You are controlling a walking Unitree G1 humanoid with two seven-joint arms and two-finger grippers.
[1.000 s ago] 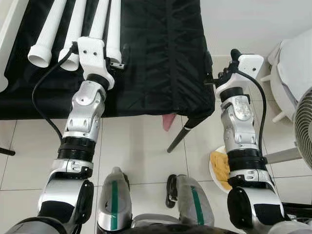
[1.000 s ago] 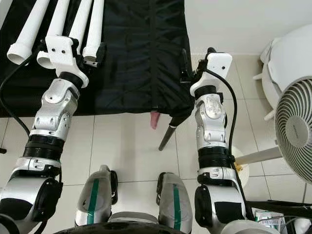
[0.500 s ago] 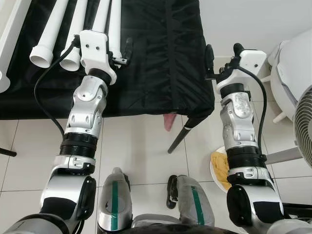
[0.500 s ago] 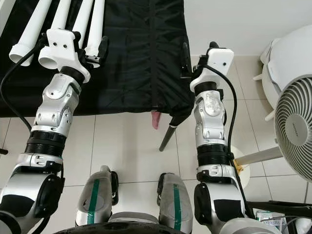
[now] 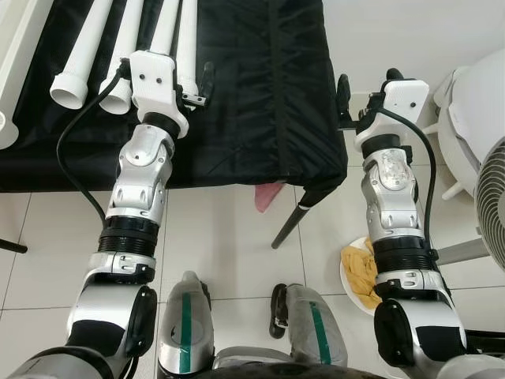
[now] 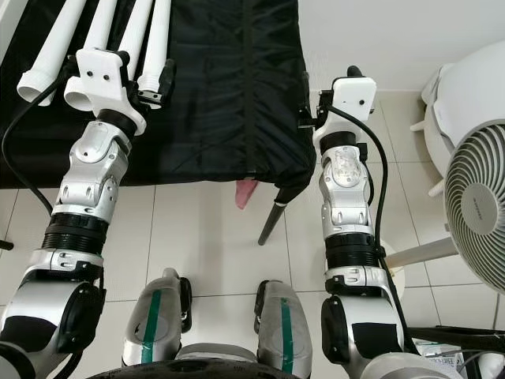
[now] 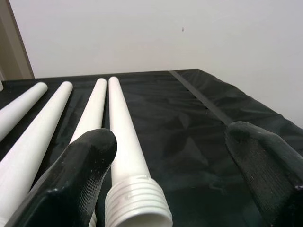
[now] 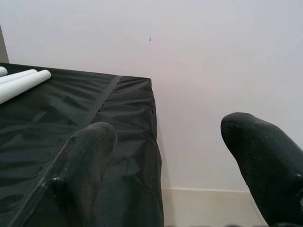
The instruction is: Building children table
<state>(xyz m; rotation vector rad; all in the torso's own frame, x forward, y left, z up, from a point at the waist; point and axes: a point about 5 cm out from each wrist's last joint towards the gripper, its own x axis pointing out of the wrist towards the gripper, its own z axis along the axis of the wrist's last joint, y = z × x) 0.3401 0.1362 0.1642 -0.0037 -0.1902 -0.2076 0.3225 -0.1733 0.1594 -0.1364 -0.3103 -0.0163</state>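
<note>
Left wrist view: the left gripper (image 7: 170, 179) is seen with its jaws spread wide and nothing held between them. Just ahead of one black finger (image 7: 78, 172) lies the threaded end of a white table leg (image 7: 124, 142), with three more legs (image 5: 91, 39) laid side by side next to it on the black cloth of the table (image 5: 268, 95). In the left eye view the same gripper is seen poised over the near ends of these legs, close above the two that lie nearest the middle of the cloth.

The right gripper (image 8: 175, 161) is likewise seen wide open and empty, held off the right edge of the table, with the wall beyond it and no part within reach of its jaws.

The legs are judged to be light, stiff, hollow plastic tubes, smooth along the shaft and therefore likely to slip or roll if pinched carelessly. A hold a little way up from the ribbed thread is judged best, so that the thread is left free for screwing in and the round shaft is taken squarely across its width. Some rolling against the neighbouring legs should be expected when one is lifted.

On the tiled floor a white fan (image 6: 477, 213) is seen to the right, and a yellow rag (image 5: 359, 272) lies by the right arm.
</note>
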